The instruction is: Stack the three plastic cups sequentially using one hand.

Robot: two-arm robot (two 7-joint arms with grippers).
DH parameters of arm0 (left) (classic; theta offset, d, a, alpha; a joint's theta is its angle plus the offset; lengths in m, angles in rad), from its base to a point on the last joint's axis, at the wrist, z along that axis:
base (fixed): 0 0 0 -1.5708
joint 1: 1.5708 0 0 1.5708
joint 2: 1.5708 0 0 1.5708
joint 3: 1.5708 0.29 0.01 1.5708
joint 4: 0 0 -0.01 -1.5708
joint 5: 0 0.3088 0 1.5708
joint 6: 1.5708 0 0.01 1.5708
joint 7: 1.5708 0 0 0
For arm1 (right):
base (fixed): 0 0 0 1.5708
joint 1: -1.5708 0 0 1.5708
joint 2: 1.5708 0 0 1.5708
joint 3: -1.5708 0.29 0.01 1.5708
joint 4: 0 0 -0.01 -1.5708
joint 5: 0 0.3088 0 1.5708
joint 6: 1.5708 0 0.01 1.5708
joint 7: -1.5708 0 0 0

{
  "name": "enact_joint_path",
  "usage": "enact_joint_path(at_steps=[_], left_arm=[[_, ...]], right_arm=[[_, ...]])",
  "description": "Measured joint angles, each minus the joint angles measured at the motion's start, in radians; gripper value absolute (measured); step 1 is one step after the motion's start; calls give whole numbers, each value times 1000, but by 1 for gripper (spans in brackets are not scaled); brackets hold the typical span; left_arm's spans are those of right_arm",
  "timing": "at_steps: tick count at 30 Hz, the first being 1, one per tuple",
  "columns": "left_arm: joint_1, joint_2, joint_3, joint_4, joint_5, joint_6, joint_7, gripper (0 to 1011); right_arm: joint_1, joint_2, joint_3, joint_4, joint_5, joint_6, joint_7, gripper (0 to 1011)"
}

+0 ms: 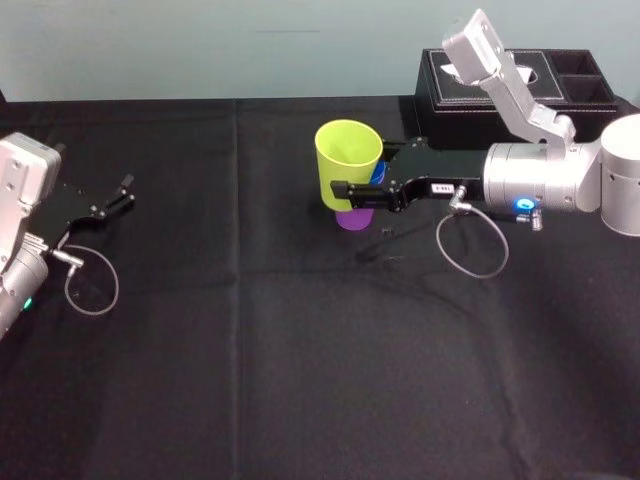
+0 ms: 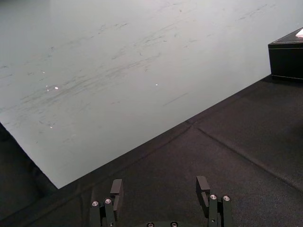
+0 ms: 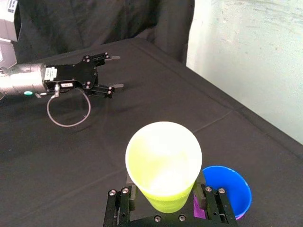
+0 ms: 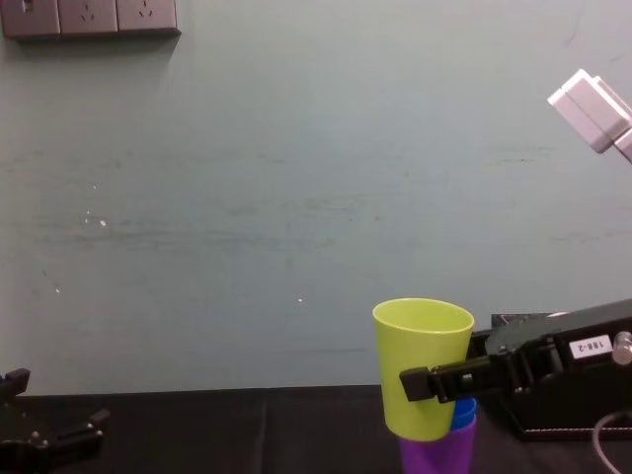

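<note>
Right tool [image 1: 352, 190] is clamped on the yellow-green cup [image 1: 349, 160], gripping its lower wall from the sides, mouth up. The cup is off the worktop [image 1: 300, 380], toward the far edge and right of middle, near the tissue box [image 1: 520, 90] in the far right corner.

Key relation: the blue cup [image 3: 227, 191] sits nested in the purple cup [image 1: 352, 219], and this stack is not squarely under the held cup. In the chest view blue [image 4: 464, 413] peeks out on the robot's right of the yellow-green base [image 4: 423, 365], with purple [image 4: 439, 452] just below. In the right wrist view the blue mouth lies open beside the held cup [image 3: 163, 163], not covered by it.

The held cup's long axis is near upright with a slight lean. My read: shift a little toward the blue mouth, straighten, then lower. Can't tell if the base already touches the blue rim.

Left tool [image 1: 128, 192] is parked near the left edge, fingers spread, empty, well apart from the cups. The right arm is clearly the nearer one.
</note>
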Motion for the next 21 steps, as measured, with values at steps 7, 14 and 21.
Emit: enact_joint_path(at_steps=[7, 14, 21], left_arm=[[0, 0, 0, 0, 0, 0, 0, 1010], [0, 0, 0, 0, 0, 0, 0, 1010], [0, 0, 0, 0, 0, 0, 0, 1010]], right_arm=[[25, -6, -3, 25, 0, -4, 2, 711], [39, -11, -4, 47, -2, -6, 2, 711], [44, -15, 1, 61, -2, -10, -3, 711]])
